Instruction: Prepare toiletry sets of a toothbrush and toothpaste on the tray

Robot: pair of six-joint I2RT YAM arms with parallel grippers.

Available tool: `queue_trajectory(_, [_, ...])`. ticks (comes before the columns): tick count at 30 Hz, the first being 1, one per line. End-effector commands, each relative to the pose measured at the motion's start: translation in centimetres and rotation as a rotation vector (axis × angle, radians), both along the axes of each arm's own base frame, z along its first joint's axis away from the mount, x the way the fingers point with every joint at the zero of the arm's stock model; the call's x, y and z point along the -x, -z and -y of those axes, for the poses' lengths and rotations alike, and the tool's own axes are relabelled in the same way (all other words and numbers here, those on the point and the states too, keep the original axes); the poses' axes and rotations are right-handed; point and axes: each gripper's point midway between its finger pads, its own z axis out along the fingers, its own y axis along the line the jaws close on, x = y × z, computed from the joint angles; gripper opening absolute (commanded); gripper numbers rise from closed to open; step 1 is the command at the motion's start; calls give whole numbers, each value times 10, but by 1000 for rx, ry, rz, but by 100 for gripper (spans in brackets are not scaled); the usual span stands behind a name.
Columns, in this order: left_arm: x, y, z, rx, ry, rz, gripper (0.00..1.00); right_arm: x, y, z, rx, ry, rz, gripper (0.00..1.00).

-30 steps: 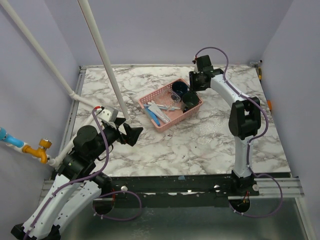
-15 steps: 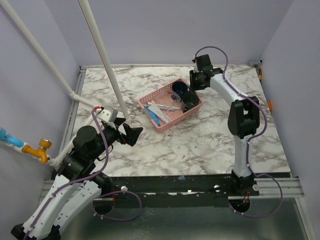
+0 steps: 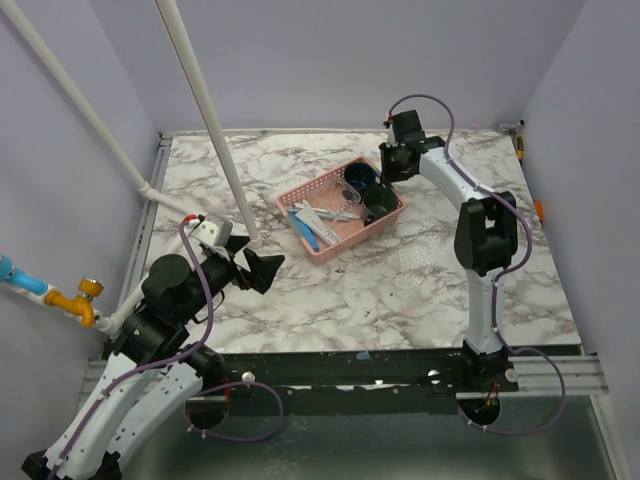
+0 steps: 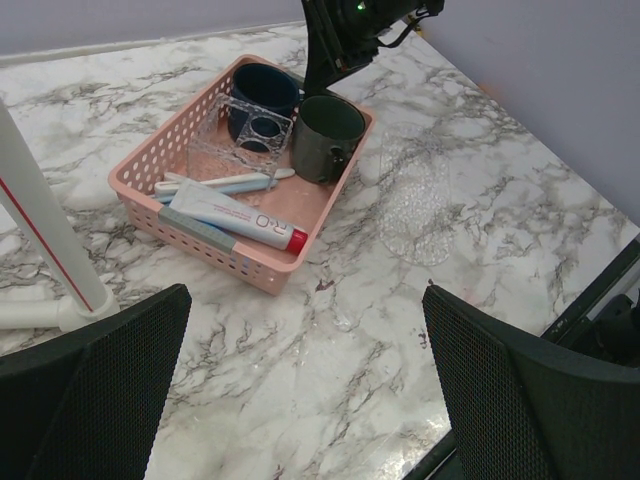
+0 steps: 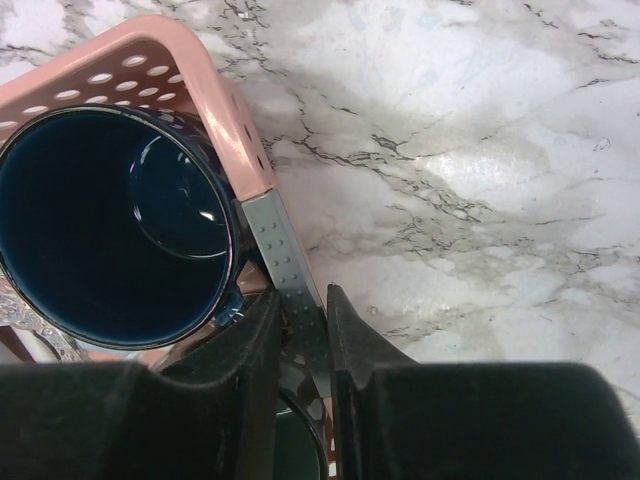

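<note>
Black fingers of the right gripper (image 5: 300, 300) are standing drawn almost together, leaving only a thin slot. A grey dimpled strip (image 5: 285, 265) is sitting in that slot, right at the far corner of the pink basket (image 5: 200, 80). Whether the gripper is truly clamping anything cannot be told.

Close on one side of the fingers, the dark blue mug (image 5: 110, 220) is resting inside the basket, and the green mug (image 4: 328, 135) is standing almost under the wrist. Beyond those two mugs, in the part of the basket away from this gripper, the toothpaste (image 4: 235, 218) and the toothbrush (image 4: 225, 183) are lying flat and side by side. The tube's long axis is running roughly along the basket's short wall, with the toothbrush at a slant to it, so the mugs are sitting between the gripper and both of them.

The tray (image 4: 415, 200) is lying on the worktop (image 5: 450, 150) just outside the basket, back toward the right arm's own base, with nothing in it. That probably makes this arm the handier one for placing.

The left gripper (image 4: 305, 295) is hanging wide open and holding nothing, well apart from the basket. From it, the tube is lying ahead and crosswise, with no mug in the way. A reach from either side will likely need the fingers turned across that long axis.
</note>
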Motion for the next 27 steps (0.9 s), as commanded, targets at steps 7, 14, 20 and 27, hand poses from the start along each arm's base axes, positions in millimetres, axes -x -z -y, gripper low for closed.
queue_trajectory(7, [2,-4,-2,2,0,13,99,28,20,11,31,30,-107,0])
queue_trajectory(14, [2,-4,-1,3,5,10,99,47,15,24,39,113,-109,0])
queue_trajectory(20, [2,-3,0,1,7,7,99,65,16,35,39,194,-105,0])
queue_trajectory(27, [1,-3,1,1,10,3,99,65,16,49,73,276,-68,0])
